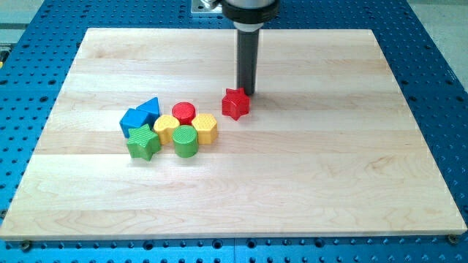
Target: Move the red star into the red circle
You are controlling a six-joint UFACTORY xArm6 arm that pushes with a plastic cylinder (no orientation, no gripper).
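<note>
camera view shows the wooden desk [292, 183] on a blue perforated base [439, 73]. my tip [246, 92] stands just above and slightly right of the red star [235, 104], at its upper edge; whether they touch i cannot tell. no hand exists on this arm, only the dark rod, so nothing is grasped. red star lies near the desk's middle, toward the view's top. to its left, apart from it, sits the red circle [183, 113] in a tight cluster with a yellow heart [166, 129], a yellow block [205, 128], a green cylinder [186, 141], a green star [143, 142], and two blue blocks [140, 116].
</note>
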